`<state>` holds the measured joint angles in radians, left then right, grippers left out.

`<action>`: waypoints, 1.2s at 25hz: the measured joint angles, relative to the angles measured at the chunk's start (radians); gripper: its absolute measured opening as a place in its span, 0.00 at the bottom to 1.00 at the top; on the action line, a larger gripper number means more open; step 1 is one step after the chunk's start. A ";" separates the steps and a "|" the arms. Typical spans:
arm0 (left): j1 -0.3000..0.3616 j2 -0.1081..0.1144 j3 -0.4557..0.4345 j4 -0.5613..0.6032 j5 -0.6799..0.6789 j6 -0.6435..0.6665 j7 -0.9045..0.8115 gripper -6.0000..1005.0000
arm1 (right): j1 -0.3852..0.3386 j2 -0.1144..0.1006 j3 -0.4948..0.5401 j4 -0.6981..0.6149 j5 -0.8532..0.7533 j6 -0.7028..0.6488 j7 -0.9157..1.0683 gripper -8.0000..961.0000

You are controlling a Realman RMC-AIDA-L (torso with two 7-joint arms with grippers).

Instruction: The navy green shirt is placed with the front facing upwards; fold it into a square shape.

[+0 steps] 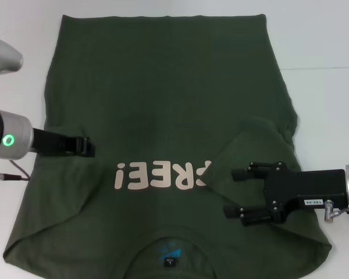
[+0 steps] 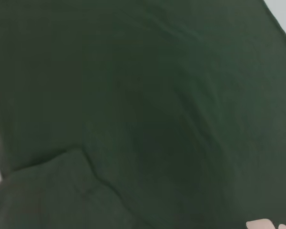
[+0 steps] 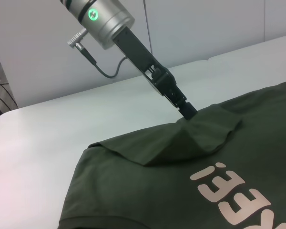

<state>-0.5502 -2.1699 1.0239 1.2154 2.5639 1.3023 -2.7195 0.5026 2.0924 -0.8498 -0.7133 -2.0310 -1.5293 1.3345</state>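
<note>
A: From the head view, why the bunched cloth?
B: The navy green shirt (image 1: 163, 116) lies face up on the white bench (image 1: 331, 104); both sleeves are folded inward. The right gripper (image 1: 237, 193) hovers released over its sleeve.
A: And the right wrist view?
B: The left gripper (image 3: 189, 112) is clenched on a raised fold of shirt, against a grey wall (image 3: 190, 28).
</note>
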 joint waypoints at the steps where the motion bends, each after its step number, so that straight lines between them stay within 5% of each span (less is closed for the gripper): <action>1: -0.001 0.000 0.005 -0.008 -0.004 -0.008 0.000 0.05 | 0.000 0.000 0.000 0.000 0.000 0.000 0.000 0.94; 12: -0.006 0.005 0.005 -0.054 -0.044 -0.042 0.030 0.05 | 0.001 0.000 0.003 -0.001 0.000 0.004 -0.007 0.94; 20: 0.002 0.008 -0.131 -0.053 -0.090 -0.010 0.173 0.10 | -0.002 -0.004 0.091 -0.019 0.002 -0.011 -0.008 0.94; 26: 0.056 0.010 -0.255 -0.097 -0.406 0.058 0.470 0.22 | -0.021 -0.004 0.148 -0.094 0.003 -0.040 0.027 0.95; 30: 0.057 0.049 -0.376 -0.236 -0.612 0.192 0.683 0.30 | -0.055 -0.002 0.142 -0.218 -0.002 -0.060 0.140 0.94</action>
<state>-0.4934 -2.1206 0.6481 0.9796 1.9516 1.4941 -2.0363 0.4476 2.0906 -0.7077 -0.9314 -2.0330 -1.5890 1.4749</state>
